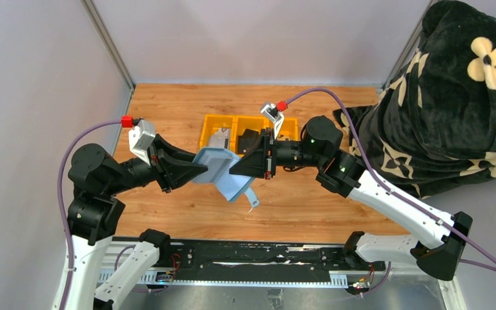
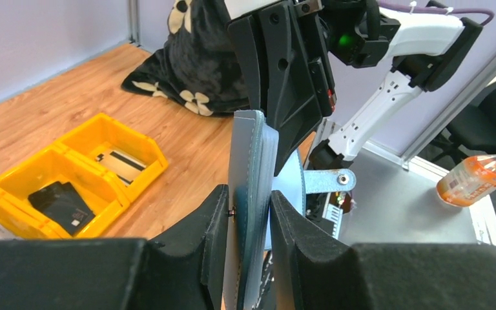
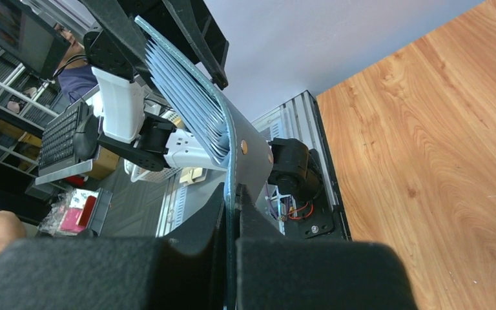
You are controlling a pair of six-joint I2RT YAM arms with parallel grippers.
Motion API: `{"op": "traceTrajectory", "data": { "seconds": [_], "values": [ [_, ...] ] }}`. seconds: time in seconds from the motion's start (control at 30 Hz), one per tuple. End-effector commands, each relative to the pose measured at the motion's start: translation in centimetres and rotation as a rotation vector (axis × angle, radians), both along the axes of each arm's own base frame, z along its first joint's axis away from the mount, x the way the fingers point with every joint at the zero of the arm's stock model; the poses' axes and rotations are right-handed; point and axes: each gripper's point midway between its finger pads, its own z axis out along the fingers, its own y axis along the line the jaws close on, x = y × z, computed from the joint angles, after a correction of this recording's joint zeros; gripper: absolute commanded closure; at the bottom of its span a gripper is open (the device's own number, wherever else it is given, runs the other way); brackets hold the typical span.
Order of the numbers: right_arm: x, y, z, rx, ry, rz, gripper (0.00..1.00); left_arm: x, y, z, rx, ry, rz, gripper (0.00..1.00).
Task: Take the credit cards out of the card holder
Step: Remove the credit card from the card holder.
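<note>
The blue-grey card holder [image 1: 223,171] hangs opened in mid-air over the wooden table, held between both arms. My left gripper [image 1: 201,169] is shut on its left flap; in the left wrist view the fingers [image 2: 248,210] press both sides of the thick flap [image 2: 252,168]. On the other flap my right gripper [image 1: 236,169] is shut, with the thin edge [image 3: 245,161] pinched at the fingertips [image 3: 231,200]. The paler slotted inner side [image 3: 187,97] faces the right wrist camera; whether cards sit in it I cannot tell. A pale credit card [image 1: 219,139] and a striped one [image 2: 119,161] lie in the tray.
The yellow three-compartment tray [image 1: 206,126] stands behind the holder, with a black pouch [image 1: 250,139] in its middle compartment. A dark flowered blanket [image 1: 452,97] fills the back right. The holder's snap strap [image 1: 252,199] dangles below it.
</note>
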Motion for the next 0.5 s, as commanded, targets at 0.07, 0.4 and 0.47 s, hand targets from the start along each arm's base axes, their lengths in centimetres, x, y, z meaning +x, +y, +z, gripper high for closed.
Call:
{"op": "traceTrajectory", "data": {
  "seconds": [0.07, 0.4, 0.47],
  "values": [
    [-2.7, -0.5, 3.8, 0.129, -0.084, 0.097, 1.00, -1.3, -0.8, 0.1, -0.036, 0.061, -0.099, 0.69],
    [-4.4, -2.5, 4.4, 0.204, -0.154, 0.176, 1.00, -3.3, -1.4, 1.1, -0.046, 0.132, -0.228, 0.68],
    [-5.0, -2.6, 4.4, 0.225, -0.158, 0.215, 1.00, -3.6, -1.4, 1.3, -0.052, 0.135, -0.244, 0.62]
  ]
}}
